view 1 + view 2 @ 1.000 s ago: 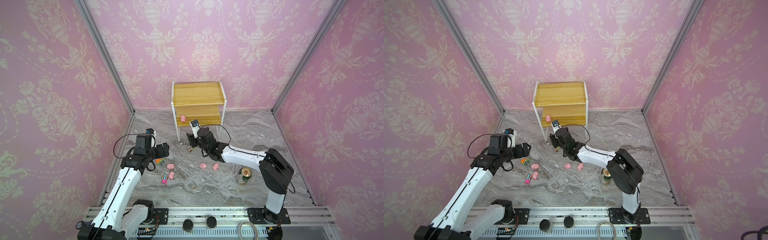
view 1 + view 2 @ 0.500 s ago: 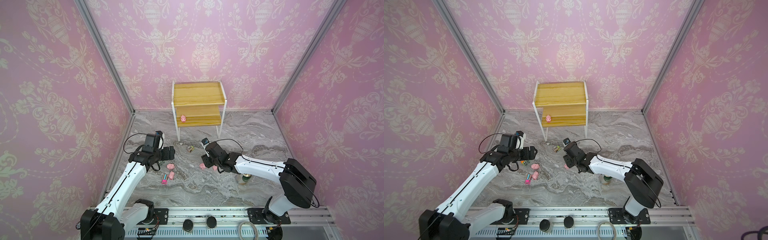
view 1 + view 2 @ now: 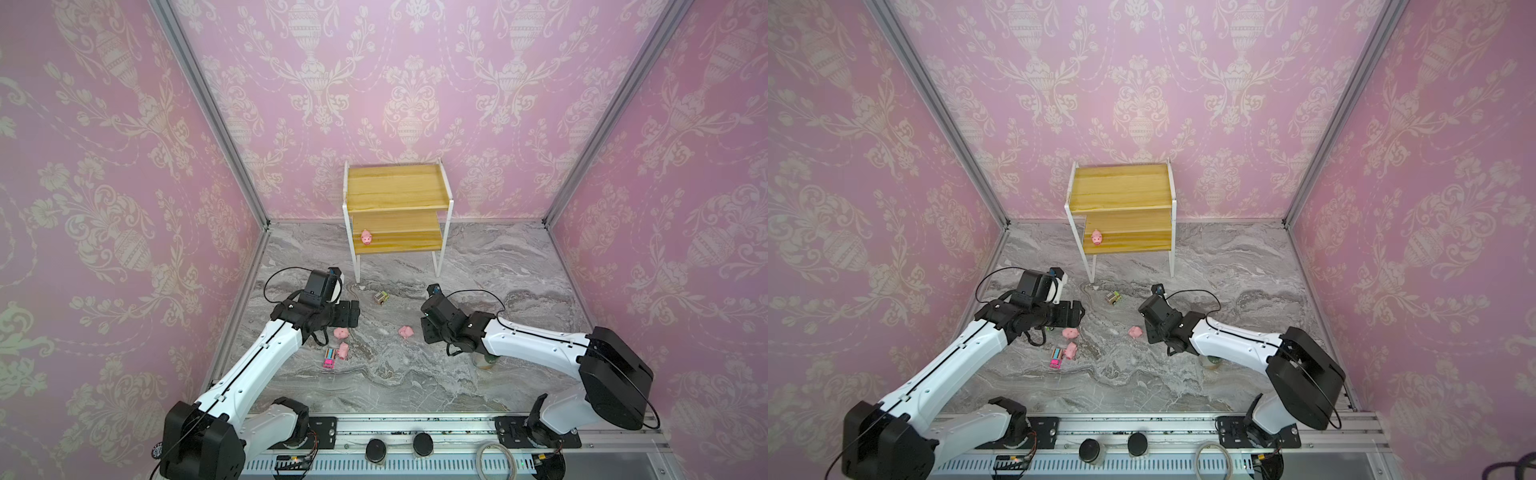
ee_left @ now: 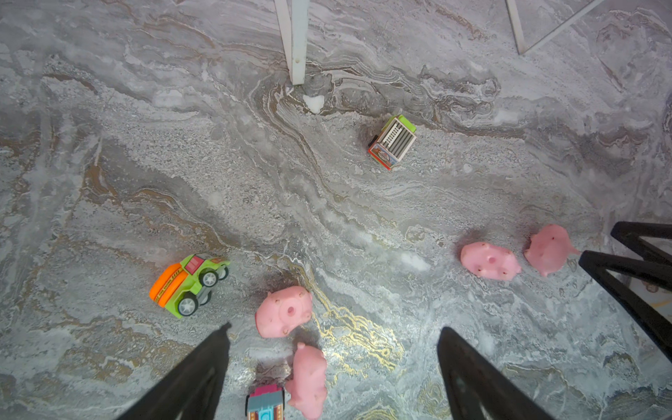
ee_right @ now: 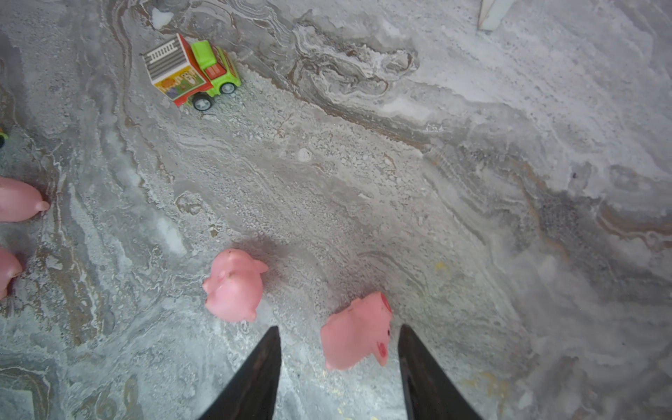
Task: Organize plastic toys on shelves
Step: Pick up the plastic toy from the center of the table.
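At floor pig [image 5: 358, 332]: right claw [image 5: 339, 327] moved back from shelves [image 3: 395, 195].

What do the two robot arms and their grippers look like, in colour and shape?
The left arm and right arm have white links with black joints. A thin black cable loops by each wrist. The left gripper and right gripper have black, tapering, pointed fingers.
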Available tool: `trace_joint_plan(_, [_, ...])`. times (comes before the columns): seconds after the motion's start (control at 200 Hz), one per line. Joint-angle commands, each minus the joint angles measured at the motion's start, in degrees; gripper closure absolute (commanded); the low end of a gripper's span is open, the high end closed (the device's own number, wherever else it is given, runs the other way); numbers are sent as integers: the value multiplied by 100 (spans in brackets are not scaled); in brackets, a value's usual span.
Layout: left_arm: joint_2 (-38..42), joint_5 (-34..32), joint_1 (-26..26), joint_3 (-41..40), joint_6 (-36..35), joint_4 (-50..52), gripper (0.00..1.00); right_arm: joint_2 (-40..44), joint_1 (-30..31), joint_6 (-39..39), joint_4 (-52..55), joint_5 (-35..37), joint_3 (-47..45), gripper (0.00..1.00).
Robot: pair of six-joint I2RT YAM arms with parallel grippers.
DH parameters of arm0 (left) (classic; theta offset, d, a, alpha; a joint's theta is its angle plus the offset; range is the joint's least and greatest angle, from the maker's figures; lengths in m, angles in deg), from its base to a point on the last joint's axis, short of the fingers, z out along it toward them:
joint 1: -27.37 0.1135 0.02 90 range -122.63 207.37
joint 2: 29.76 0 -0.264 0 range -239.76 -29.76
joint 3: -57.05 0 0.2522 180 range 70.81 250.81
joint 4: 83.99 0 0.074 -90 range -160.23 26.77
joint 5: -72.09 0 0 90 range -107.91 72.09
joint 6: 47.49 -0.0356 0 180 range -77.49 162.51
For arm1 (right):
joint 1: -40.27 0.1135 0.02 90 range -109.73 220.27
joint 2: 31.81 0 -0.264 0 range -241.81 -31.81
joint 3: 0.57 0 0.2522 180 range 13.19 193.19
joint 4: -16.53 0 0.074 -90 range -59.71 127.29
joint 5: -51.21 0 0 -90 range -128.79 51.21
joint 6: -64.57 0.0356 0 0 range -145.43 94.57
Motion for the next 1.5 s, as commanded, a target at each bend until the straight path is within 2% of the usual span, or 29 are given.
trace_joint_plan(0.0, [-56, -142, -72, 51, -149, 157, 9, -87, 42, 539, 390, 202, -50, 49])
trace_joint_plan(0.36, [-62, -110, -95, 60, -182, 149, 9, -704, 30, 882, 160, -63, 25, 54])
trace_joint_plan(0.52, [-73, -99, -89, 69, -191, 148, 9, -1023, 18, 836, -22, -148, 184, 68])
trace_joint_plan(0.625, [-66, -93, -91, 77, -190, 146, 9, -1130, 17, 701, -77, -200, 328, 83])
trace_joint_plan(0.746, [5, -69, -88, 86, -193, 149, 9, -1199, 45, 465, -25, -253, 557, 91])
trace_joint_plan(0.961, [5, -115, -80, 94, -215, 157, 8, -1149, 226, -313, 708, 161, 1429, 94])
trace_joint_plan(1.111, [-24, -105, 7, 113, -204, 148, 7, -1064, 326, -673, 900, 150, 1838, 94])
trace_joint_plan(1.366, [-144, 484, 927, 169, 28, 8, 7, -1349, 709, -1170, 1429, 38, 2657, 94])
trace_joint_plan(1.491, [-92, 280, 1187, 205, 6, 67, 7, -1654, 983, -1382, 1640, -15, 3048, 93])
